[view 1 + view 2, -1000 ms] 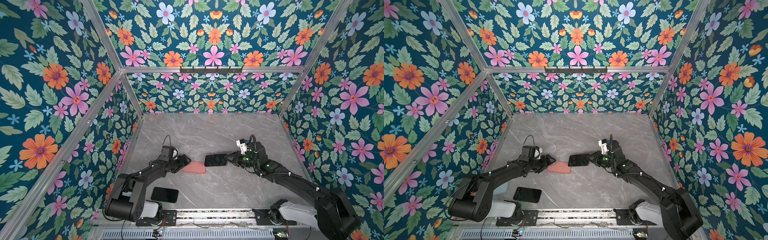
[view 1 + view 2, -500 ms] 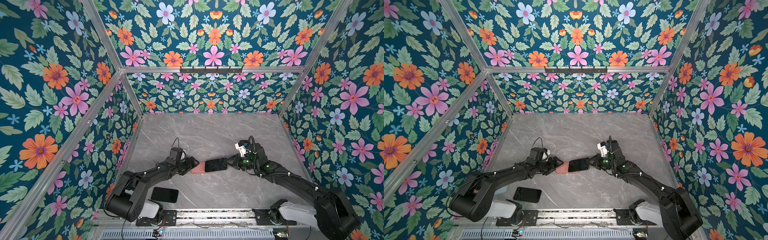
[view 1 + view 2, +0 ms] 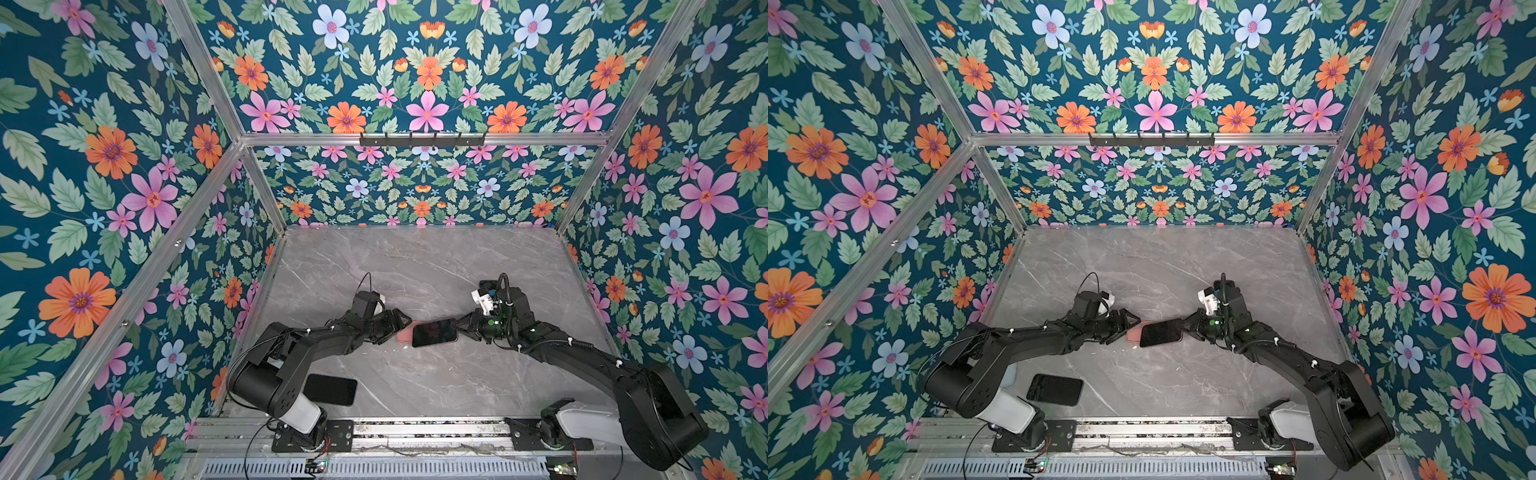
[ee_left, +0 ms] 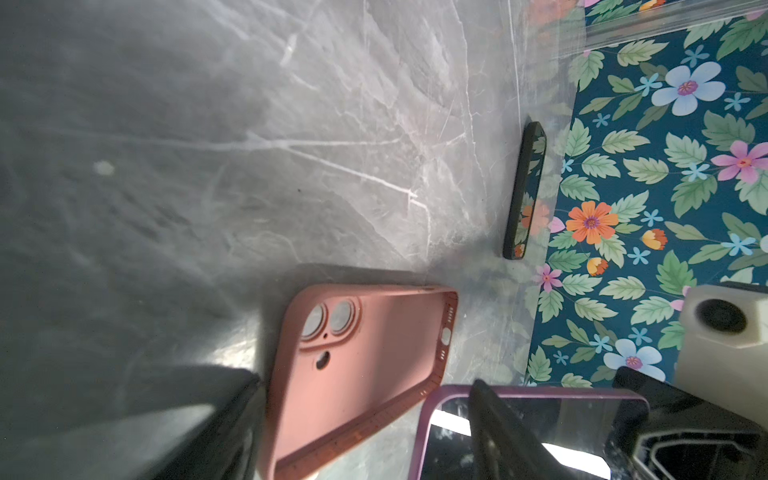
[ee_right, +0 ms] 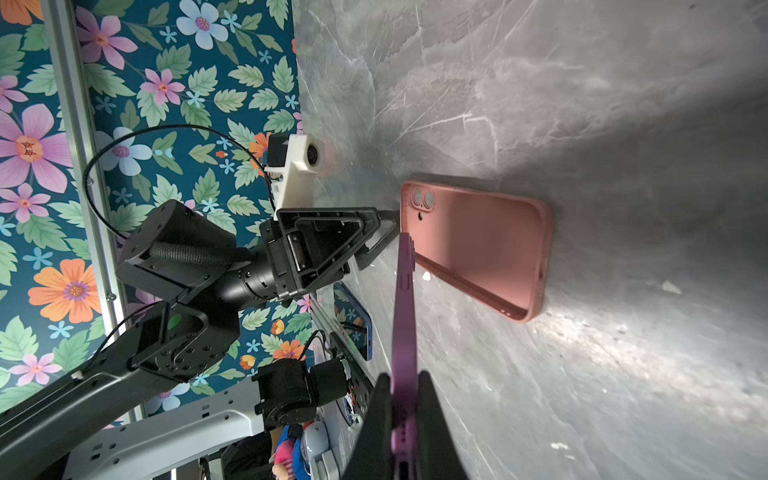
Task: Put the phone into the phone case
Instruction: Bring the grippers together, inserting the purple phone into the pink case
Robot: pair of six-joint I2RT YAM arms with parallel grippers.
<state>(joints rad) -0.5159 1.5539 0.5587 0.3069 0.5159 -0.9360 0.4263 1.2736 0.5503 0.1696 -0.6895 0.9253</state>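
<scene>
Two arms stretch low from the front edge and meet near the middle of the worktop (image 3: 415,266). The phone (image 3: 434,332) looks rigid, glassy and fairly heavy, so it is best pinched face-and-back at a short end. The right gripper (image 3: 459,328) does just that, clamped tight, tilting it over the phone case (image 4: 353,365). That soft, light shell would likely skid. The left gripper (image 3: 395,329), jaws wide and holding nothing, flanks its camera end.

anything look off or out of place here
A second dark phone lies at the table's near edge by the left arm's base, untouched. The right hand's phone overlaps only part of the pink case, not seated.
</scene>
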